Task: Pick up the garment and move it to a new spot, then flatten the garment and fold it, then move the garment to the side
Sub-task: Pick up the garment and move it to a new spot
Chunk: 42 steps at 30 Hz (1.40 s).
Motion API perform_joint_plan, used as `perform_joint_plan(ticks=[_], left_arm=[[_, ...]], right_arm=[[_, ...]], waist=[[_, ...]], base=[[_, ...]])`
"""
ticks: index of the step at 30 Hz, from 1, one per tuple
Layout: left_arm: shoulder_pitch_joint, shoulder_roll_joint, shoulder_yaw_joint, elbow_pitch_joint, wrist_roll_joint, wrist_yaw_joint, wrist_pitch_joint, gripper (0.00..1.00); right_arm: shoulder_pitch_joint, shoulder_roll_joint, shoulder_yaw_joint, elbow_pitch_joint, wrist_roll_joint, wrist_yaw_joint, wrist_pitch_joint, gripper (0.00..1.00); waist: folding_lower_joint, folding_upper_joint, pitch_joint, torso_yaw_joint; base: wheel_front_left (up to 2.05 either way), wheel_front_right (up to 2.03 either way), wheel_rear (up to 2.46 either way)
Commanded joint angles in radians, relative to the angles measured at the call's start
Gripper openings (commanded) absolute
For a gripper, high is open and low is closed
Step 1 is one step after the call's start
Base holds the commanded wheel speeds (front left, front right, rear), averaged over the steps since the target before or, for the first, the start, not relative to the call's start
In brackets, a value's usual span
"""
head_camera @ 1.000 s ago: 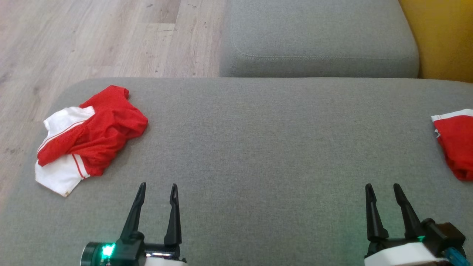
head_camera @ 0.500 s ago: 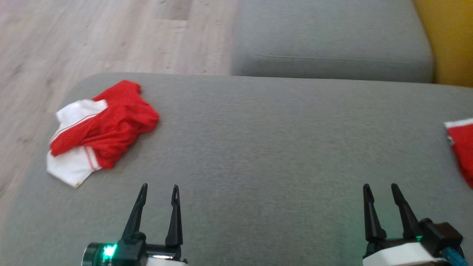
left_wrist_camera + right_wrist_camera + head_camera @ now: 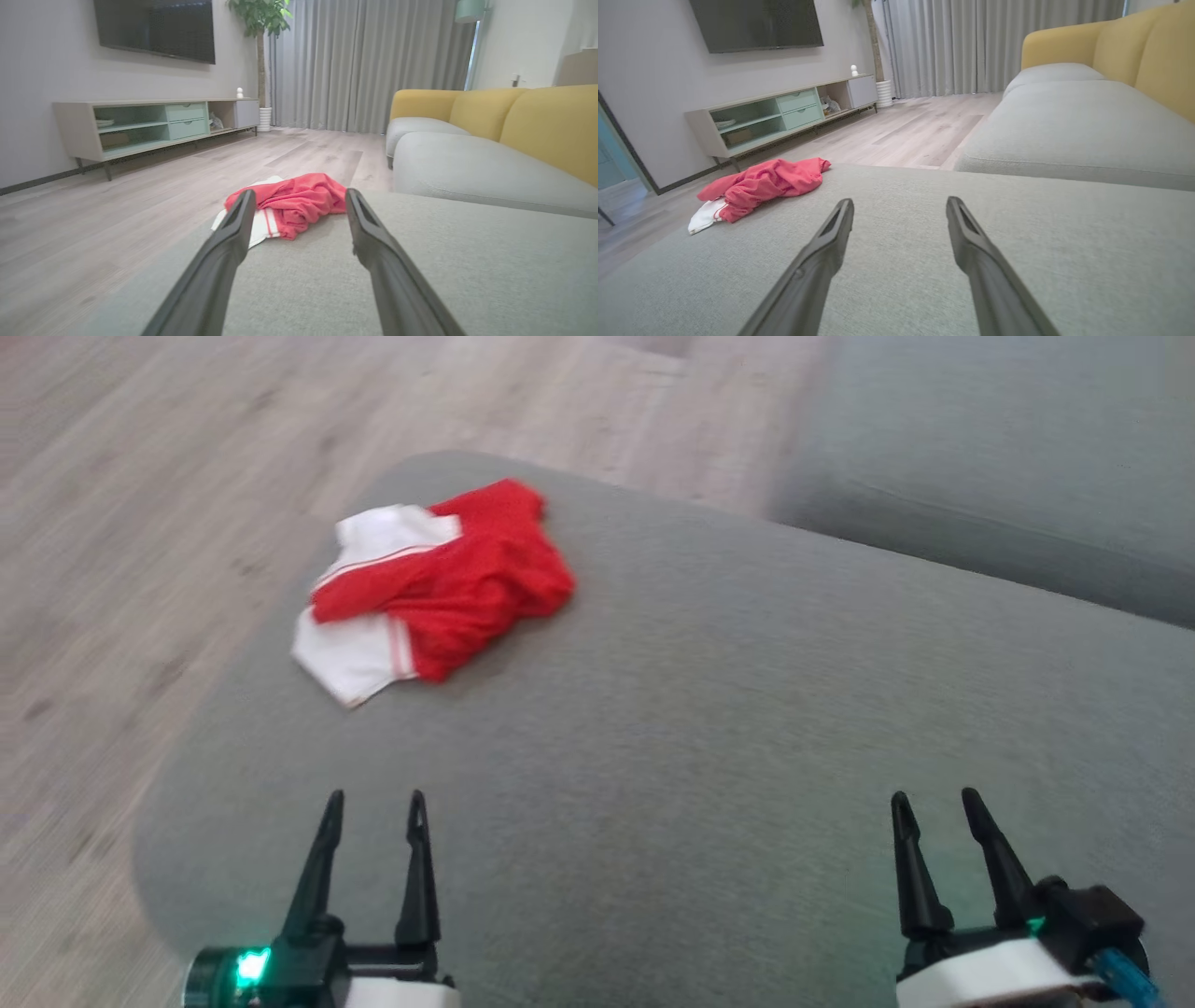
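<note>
A crumpled red mesh garment with white panels and red piping (image 3: 439, 588) lies near the far left corner of the broad grey fabric cushion (image 3: 700, 728), at about 10 o'clock from the centre of the head view and close to the cushion's rounded edge. From above, its white panels spread toward 8 o'clock and the red bulk bunches toward 2 o'clock. The left gripper (image 3: 374, 798) sits at 7 o'clock in that view and the right gripper (image 3: 934, 795) at 5 o'clock. Both stand wide with nothing between their long dark fingers, above bare cushion and well apart from the cloth. The head view also lays out the pale wood-plank floor (image 3: 140, 523) wrapping the cushion from 8 to 12 o'clock, and a second grey seat cushion (image 3: 980, 476) at 1 o'clock. The left wrist view adds height and depth: the garment (image 3: 289, 200) is a low heap dead ahead at 12 o'clock, framed between the spread fingers of the left gripper (image 3: 300, 193). Beyond it are mustard-yellow sofa backs (image 3: 537, 121) at 3 o'clock, a dark wall-mounted screen (image 3: 154, 28) at 11 o'clock, a long low cabinet with pale green drawers (image 3: 140, 126) at 9 o'clock, a potted plant (image 3: 259, 18) and grey floor-length curtains (image 3: 364, 65) at 12 o'clock. In the right wrist view, the garment (image 3: 761, 186) lies off at 10 o'clock from the open right gripper (image 3: 899, 201), with a wide stretch of cushion between.
</note>
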Motion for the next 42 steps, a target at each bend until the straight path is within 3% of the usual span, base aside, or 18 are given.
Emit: perform_joint_plan(ticks=[1,12,16,21,28,35,39,42], left_arm=[[-0.038,-0.002,0.044,-0.041,-0.006,0.014,-0.002,1.0],[-0.062,-0.002,0.094,-0.074,0.003,0.014,-0.002,1.0],[-0.148,0.012,0.148,-0.097,0.022,-0.011,-0.002,1.0],[-0.352,0.05,0.209,-0.074,0.026,-0.06,-0.002,1.0],[-0.722,0.111,0.23,0.264,-0.02,-0.162,0.027,1.0],[-1.03,0.133,0.235,0.677,-0.124,-0.226,0.312,1.0],[-1.098,0.158,0.237,0.875,-0.164,-0.239,0.465,1.0],[-1.116,0.167,0.233,0.973,-0.193,-0.249,0.52,1.0]], right_arm=[[-0.056,-0.007,0.032,-0.032,-0.013,0.007,-0.011,1.0],[-0.055,-0.007,0.037,-0.024,-0.042,0.007,-0.011,1.0],[-0.054,-0.021,0.041,-0.033,-0.069,0.007,-0.011,1.0],[-0.097,-0.096,0.051,-0.052,-0.093,0.007,-0.011,1.0],[-0.168,-0.195,0.04,-0.094,-0.112,0.007,-0.011,1.0],[-0.212,-0.25,0.055,-0.114,-0.123,0.007,-0.011,1.0],[-0.252,-0.261,0.069,-0.118,-0.126,0.007,-0.011,1.0],[-0.276,-0.264,0.07,-0.119,-0.13,0.007,-0.011,1.0]], waist=[[0.0,0.0,0.02,0.065],[0.0,0.0,0.055,0.08],[0.0,0.0,0.117,0.053],[0.0,0.0,0.249,0.013],[0.0,0.0,0.421,-0.024],[0.0,0.0,0.519,-0.066],[0.0,0.0,0.565,-0.105],[0.0,0.0,0.588,-0.128]], base=[[0.0,0.0,0.0],[0.0,0.0,0.0],[0.0,0.0,0.0],[0.0,0.0,0.0],[0.0,0.0,0.0],[0.0,0.0,0.0],[0.0,0.0,0.0],[0.0,0.0,0.0]])
